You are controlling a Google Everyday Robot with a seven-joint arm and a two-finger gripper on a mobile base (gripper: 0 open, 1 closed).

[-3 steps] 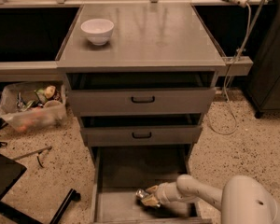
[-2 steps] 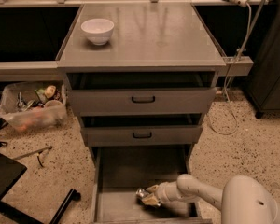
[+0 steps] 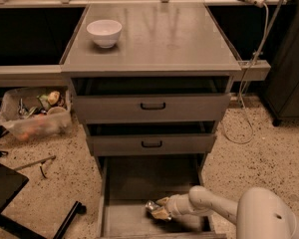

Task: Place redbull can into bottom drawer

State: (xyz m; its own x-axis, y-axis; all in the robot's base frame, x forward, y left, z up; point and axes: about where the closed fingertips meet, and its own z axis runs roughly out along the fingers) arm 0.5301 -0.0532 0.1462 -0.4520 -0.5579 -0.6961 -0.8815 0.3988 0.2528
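Observation:
The bottom drawer is pulled out at the foot of the grey cabinet, a long flat tray with low side walls. My gripper reaches into it from the right on a white arm, low over the drawer floor. A small shiny silver redbull can sits at the gripper's tip, partly covered by the fingers. The can is inside the drawer, near its front half.
Two shallower drawers with black loop handles stand slightly open above. A white bowl sits on the cabinet top. A clear bin of clutter stands on the floor at left. A cable hangs at right. A dark object lies at bottom left.

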